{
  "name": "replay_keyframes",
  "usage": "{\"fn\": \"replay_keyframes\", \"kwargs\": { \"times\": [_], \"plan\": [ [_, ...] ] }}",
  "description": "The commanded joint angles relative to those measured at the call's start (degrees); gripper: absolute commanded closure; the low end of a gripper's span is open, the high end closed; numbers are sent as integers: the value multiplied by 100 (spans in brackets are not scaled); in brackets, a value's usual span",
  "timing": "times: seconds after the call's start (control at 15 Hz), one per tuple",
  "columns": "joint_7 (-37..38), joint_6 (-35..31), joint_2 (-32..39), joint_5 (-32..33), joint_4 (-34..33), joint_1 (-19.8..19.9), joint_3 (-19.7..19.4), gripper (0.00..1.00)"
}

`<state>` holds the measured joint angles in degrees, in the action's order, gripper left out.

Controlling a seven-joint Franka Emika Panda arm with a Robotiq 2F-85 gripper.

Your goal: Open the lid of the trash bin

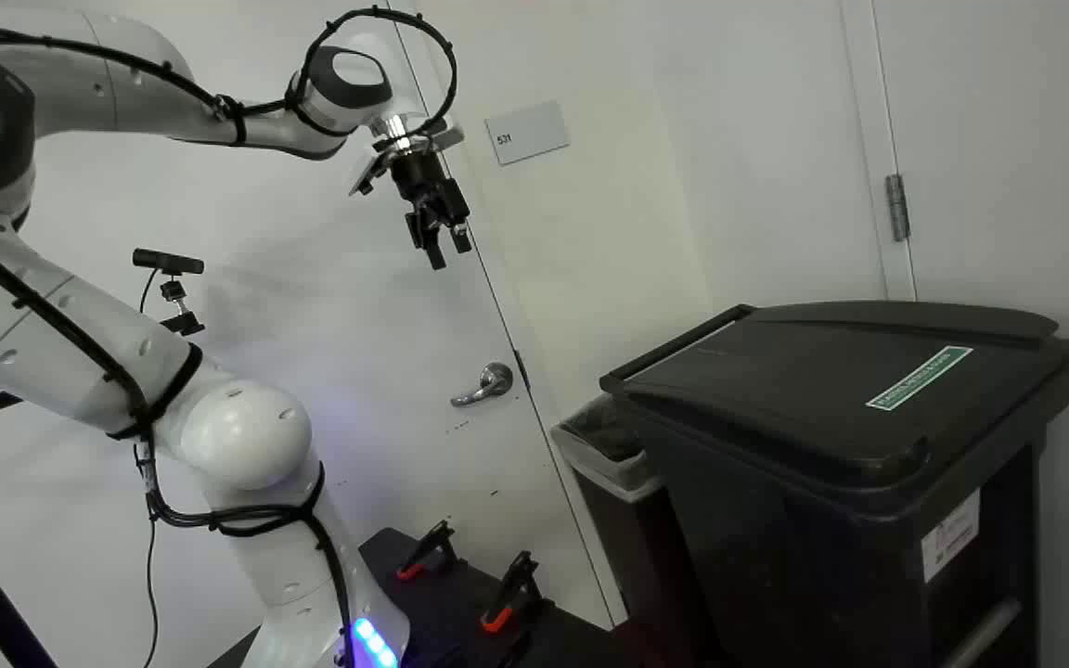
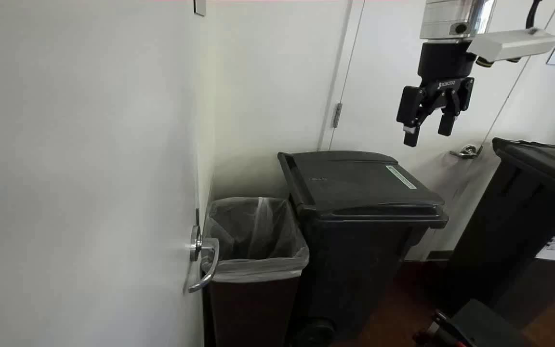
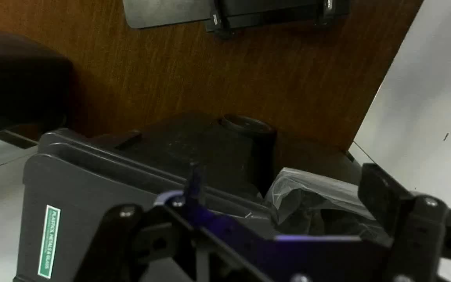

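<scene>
The trash bin (image 1: 831, 575) is a large black wheelie bin; its body also shows in an exterior view (image 2: 345, 274) and in the wrist view (image 3: 202, 145). Its dark lid (image 1: 794, 380) lies shut on top, with a green-and-white label strip, and also shows in an exterior view (image 2: 354, 183) and in the wrist view (image 3: 80, 192). My gripper (image 1: 450, 257) is open and empty, pointing down. It hangs above the lid's height, apart from it, as an exterior view (image 2: 428, 136) shows. In the wrist view my gripper's fingers (image 3: 286, 182) are spread and cover part of the lid.
A lined waste basket (image 2: 258, 270) stands against the bin's side. A second black bin (image 2: 533, 217) stands beyond. Doors with handles (image 1: 488, 382) and walls are close behind. A black platform (image 1: 581, 640) with red-tipped clamps (image 1: 511, 594) is at the robot's base.
</scene>
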<state>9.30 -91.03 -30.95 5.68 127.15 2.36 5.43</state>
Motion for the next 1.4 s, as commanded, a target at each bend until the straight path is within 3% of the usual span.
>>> {"fn": "replay_keyframes", "kwargs": {
  "times": [0.0,0.53,0.87,1.33],
  "plan": [
    [33,13,9,29,-11,-84,-62,0],
    [29,-181,-82,-22,60,-25,-205,0],
    [-183,-986,-283,-326,405,163,-908,0],
    [-990,-2835,-846,-1184,1821,493,-1926,0]
  ]
}}
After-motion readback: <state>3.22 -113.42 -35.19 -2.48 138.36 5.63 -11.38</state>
